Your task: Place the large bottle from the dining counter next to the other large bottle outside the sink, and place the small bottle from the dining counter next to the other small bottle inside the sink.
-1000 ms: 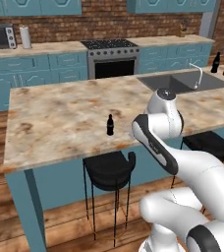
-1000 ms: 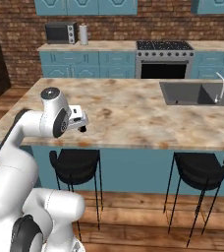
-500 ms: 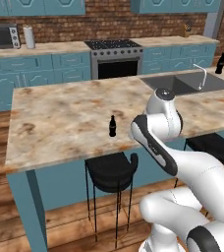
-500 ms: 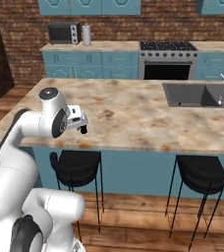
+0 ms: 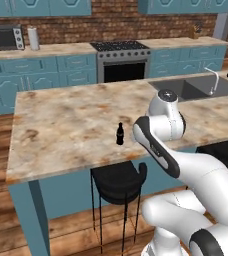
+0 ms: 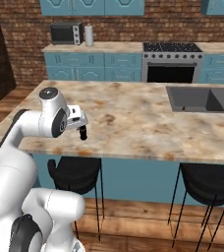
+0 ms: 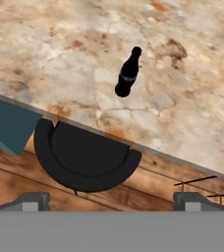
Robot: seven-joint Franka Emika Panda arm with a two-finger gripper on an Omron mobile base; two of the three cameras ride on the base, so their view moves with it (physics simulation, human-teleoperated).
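since the small bottle (image 5: 119, 134) stands upright near the counter's (image 5: 61, 130) near edge, the claw (image 7: 111, 199) hangs short of it, wide and empty, likely for a grab.

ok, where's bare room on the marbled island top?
Most of the beige-brown marbled dining counter is bare: the whole stretch left of the short black bottle, and the strip between it and the dark grey sink. Tightest spot is the front edge by that bottle.

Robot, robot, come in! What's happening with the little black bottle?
Gripper open, empty. Small bottle upright on dining counter, untouched. Nothing in the way.
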